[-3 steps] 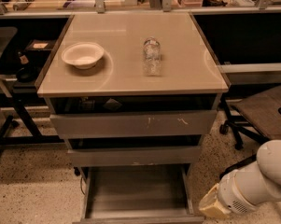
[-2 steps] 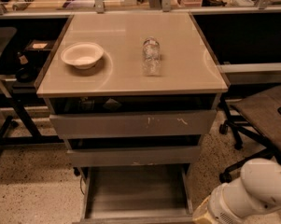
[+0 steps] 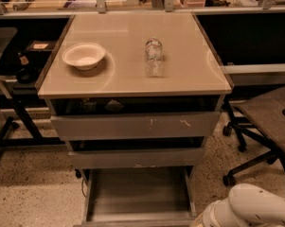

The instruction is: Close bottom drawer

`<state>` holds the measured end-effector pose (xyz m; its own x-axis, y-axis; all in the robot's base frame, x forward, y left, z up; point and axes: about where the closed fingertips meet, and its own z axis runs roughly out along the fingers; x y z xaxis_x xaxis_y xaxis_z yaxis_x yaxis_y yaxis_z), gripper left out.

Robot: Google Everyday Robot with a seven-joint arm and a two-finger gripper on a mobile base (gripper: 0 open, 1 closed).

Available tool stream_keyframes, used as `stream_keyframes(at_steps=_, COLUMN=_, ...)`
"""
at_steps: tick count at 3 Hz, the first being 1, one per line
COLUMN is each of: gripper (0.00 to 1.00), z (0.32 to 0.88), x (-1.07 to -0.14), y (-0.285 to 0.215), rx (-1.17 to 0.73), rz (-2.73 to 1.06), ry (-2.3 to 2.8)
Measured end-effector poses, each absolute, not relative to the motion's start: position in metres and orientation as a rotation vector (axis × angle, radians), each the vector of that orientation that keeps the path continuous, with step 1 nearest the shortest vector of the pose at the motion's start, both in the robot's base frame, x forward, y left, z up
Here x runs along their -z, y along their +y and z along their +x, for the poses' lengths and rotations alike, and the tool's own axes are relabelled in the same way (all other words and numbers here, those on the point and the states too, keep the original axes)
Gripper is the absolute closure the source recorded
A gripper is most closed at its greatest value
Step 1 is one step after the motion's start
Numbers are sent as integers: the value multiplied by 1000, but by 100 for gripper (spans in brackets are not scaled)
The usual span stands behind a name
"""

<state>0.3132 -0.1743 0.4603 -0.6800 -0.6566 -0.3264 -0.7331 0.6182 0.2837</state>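
The bottom drawer (image 3: 137, 193) stands pulled well out at the foot of the cabinet, low in the middle of the view. Its grey tray floor is in plain sight, and its front panel runs along the lower edge of the picture. Just above it is the middle drawer front (image 3: 137, 157), which sits a little forward. Above that is the top drawer front (image 3: 135, 125), the widest of the three, with white scratch marks right of its middle.

The wrist (image 3: 202, 220) is in the bottom right corner, at the end of the white arm (image 3: 255, 212). It is just right of the open drawer's front corner and mostly cut off by the lower edge. The gripper is out of view below that edge, so I cannot tell whether it is open or closed, and it is not seen touching the drawer.

On the beige cabinet top (image 3: 128, 84) a white bowl (image 3: 84, 56) sits toward the left, and a clear plastic bottle (image 3: 154, 56) is near the middle, well apart from the bowl. An office chair (image 3: 267, 119) stands to the right of the cabinet on the speckled floor (image 3: 33, 188), and a cluttered bench (image 3: 61, 4) runs behind
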Motion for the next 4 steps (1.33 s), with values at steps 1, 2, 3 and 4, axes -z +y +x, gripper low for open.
stream_keyframes(at_steps=1, gripper=100, z=313, x=-460, y=-174, rx=-593, rz=-1151, ry=2651)
stream_keyframes(at_steps=2, gripper=100, z=303, x=-431, y=-172, rx=-611, rz=-1084, ry=2681)
stream_keyframes(at_steps=3, gripper=100, z=285, x=-377, y=-168, rx=-610, rz=-1000, ry=2747)
stream_keyframes(at_steps=4, gripper=100, z=281, x=-329, y=-164, rx=-603, rz=-916, ry=2778)
